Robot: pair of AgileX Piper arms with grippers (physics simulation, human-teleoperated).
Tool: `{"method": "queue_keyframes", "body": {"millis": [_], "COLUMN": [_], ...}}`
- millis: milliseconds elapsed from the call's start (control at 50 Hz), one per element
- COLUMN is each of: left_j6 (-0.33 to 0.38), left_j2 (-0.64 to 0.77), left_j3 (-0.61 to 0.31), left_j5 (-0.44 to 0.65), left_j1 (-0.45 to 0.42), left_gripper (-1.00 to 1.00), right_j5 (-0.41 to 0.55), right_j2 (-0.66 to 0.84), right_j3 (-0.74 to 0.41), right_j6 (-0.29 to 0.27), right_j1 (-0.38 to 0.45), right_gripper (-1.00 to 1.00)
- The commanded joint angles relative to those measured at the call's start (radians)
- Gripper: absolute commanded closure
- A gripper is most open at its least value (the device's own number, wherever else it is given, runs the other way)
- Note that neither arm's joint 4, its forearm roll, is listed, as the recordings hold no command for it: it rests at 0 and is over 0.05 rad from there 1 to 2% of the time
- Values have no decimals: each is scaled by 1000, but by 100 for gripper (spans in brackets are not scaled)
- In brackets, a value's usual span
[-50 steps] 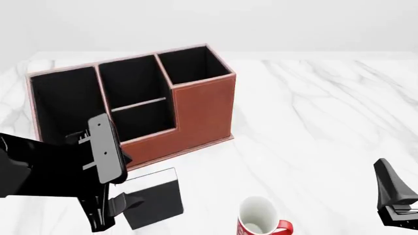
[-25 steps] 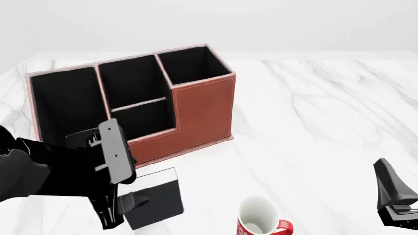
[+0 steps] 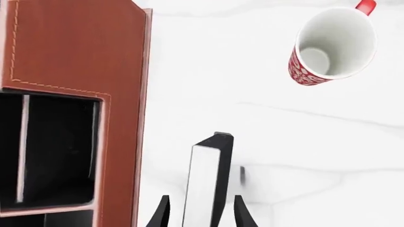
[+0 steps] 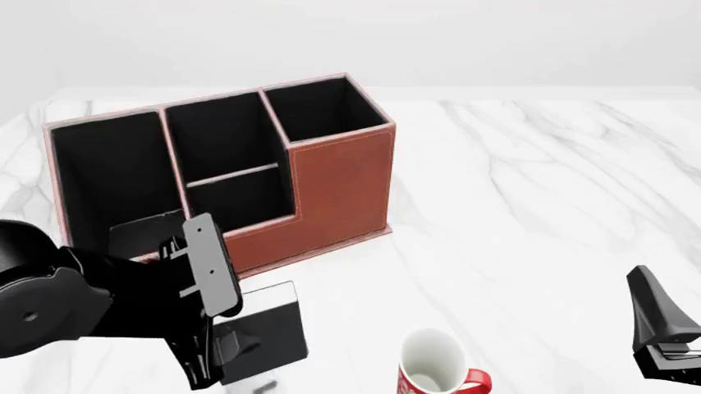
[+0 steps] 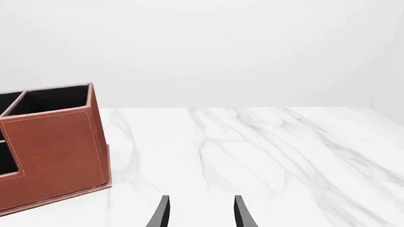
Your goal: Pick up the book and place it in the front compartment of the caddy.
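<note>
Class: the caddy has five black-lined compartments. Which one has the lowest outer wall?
The small middle front compartment of the caddy: its near wall steps down well below the others, and a thin low partition divides it from the deeper pocket behind.

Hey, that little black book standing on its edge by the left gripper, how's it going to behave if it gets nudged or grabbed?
The book stands upright on a narrow edge between the left gripper fingers, so a sideways nudge would probably topple it. It looks thin, likely light. Its flat covers should pinch securely.

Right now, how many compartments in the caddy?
5 in the caddy: a back and a front one at its left end, a back-middle one, the low middle front compartment, and one at its right end.
</note>
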Motion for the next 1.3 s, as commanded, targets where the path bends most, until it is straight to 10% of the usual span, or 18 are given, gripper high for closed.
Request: {"method": "queue_keyframes", "body": {"millis": [20, 420, 440, 1300], "left_j6": [-21, -51, -54, 161], "left_j2": [18, 39, 38, 35], "left_j3": [21, 53, 56, -232], "left_j5": [-35, -76, -77, 126], "left_j1": [-4, -29, -34, 63], "left_gripper": [-100, -100, 100, 100], "right_j5": [0, 0, 0, 0], "right_j2": [0, -1, -1, -1], "right_j3": [0, 0, 0, 0], "right_j6": [-1, 0, 0, -1], "right_j1": [1, 1, 1, 1], "right_gripper": [-100, -100, -100, -100]}}
